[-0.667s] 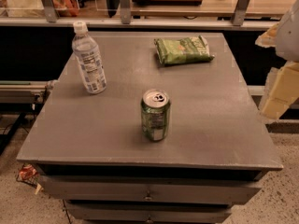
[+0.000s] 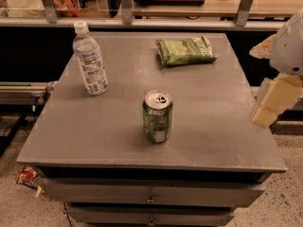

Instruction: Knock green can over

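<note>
On the grey worktop (image 2: 218, 136), one green can (image 2: 157, 117) stands upright near the middle, a little toward the front edge, with nothing touching it. Our gripper (image 2: 267, 109) hangs just off the right edge, well apart from the can, and it is spread wide open. We judge the task to be at the approach: the can is not yet knocked over. The next move calls for a reach leftward across the worktop and a sideways push high on the can, enough to tip it rather than slide it. We count one can, one clear water bottle (image 2: 90, 60) near the back left corner, and one green snack bag (image 2: 185, 51) lying flat by the back edge.
</note>
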You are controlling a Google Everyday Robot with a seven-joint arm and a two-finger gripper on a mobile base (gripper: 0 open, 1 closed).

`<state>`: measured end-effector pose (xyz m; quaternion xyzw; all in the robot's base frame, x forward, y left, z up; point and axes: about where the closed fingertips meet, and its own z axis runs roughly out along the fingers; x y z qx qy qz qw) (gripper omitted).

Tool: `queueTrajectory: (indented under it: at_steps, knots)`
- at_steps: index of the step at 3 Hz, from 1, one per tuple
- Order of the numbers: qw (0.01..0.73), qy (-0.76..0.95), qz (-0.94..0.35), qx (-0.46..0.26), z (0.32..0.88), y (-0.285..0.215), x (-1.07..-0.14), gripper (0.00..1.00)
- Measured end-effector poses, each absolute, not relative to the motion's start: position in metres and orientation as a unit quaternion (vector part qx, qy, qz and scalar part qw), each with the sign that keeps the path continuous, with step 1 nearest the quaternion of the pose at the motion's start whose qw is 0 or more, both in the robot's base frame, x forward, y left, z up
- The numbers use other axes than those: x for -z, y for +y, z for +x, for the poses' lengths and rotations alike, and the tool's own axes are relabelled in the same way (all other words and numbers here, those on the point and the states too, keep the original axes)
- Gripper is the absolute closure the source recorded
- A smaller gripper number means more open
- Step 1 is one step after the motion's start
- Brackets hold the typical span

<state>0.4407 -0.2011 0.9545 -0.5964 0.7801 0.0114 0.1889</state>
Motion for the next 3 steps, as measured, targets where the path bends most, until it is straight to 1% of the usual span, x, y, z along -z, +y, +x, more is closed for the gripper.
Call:
queueTrajectory:
  at_steps: [3]
  knots:
    - [0.335, 0.729, -0.562, -0.203, 0.459, -0.104, -0.893, 0.0]
